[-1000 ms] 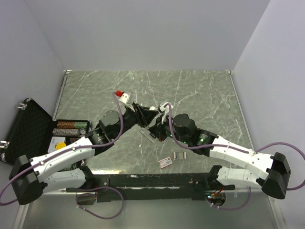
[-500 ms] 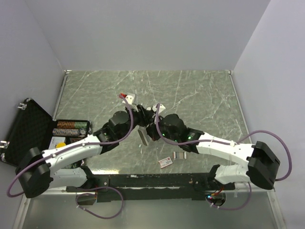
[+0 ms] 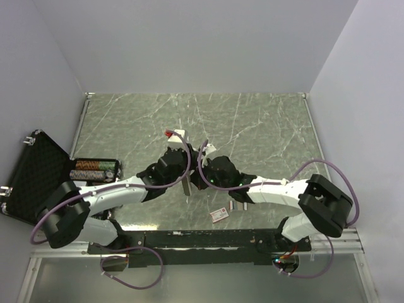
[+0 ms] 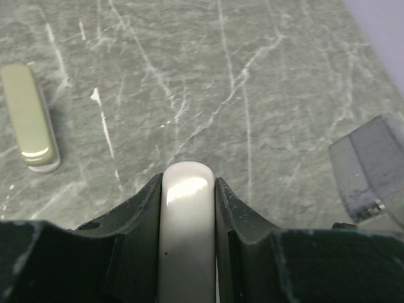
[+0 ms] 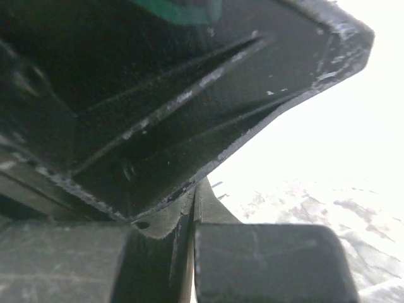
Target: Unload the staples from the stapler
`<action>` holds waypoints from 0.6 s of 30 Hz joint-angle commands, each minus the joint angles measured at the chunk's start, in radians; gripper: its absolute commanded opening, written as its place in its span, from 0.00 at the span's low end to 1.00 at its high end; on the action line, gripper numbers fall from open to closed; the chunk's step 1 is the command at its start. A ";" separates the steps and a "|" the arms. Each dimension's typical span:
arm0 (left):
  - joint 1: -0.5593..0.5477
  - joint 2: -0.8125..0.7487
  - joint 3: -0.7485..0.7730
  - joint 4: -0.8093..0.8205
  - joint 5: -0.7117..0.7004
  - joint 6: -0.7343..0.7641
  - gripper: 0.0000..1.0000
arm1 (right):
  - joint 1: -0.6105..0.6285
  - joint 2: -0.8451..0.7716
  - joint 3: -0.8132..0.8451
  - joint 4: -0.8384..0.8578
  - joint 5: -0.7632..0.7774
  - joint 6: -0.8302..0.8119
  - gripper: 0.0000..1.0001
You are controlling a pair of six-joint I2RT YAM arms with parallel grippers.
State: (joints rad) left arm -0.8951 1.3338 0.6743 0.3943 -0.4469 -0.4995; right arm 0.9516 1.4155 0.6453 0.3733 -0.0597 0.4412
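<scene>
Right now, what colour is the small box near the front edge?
The box is red and white, clearest in the top external view.

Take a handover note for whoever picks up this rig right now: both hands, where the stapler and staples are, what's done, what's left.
Left hand: shut on the stapler, at mid-table.
Right hand: shut, nothing seen in it, close to the left hand.
Staples: one strip lies on the table beside the red-and-white box, partly under the right arm.
Done: that strip is out of the stapler.
Left: the views don't show whether more staples are inside. Probably check that, then set the stapler down.
</scene>
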 commanded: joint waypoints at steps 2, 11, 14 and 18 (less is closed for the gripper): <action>0.001 0.039 0.015 0.136 -0.088 -0.014 0.01 | -0.014 0.048 -0.028 0.268 -0.178 0.142 0.00; 0.030 0.114 0.021 0.164 -0.058 -0.039 0.01 | -0.028 0.114 -0.039 0.360 -0.270 0.202 0.00; 0.035 0.122 0.030 0.158 -0.052 -0.037 0.01 | -0.028 0.119 -0.042 0.366 -0.273 0.208 0.00; 0.038 0.111 0.036 0.156 -0.035 -0.028 0.01 | -0.028 0.102 -0.036 0.340 -0.267 0.194 0.00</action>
State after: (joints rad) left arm -0.8688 1.4452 0.6743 0.4065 -0.4824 -0.4950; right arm 0.8928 1.5482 0.5941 0.5873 -0.1749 0.5869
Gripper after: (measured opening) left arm 0.359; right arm 0.007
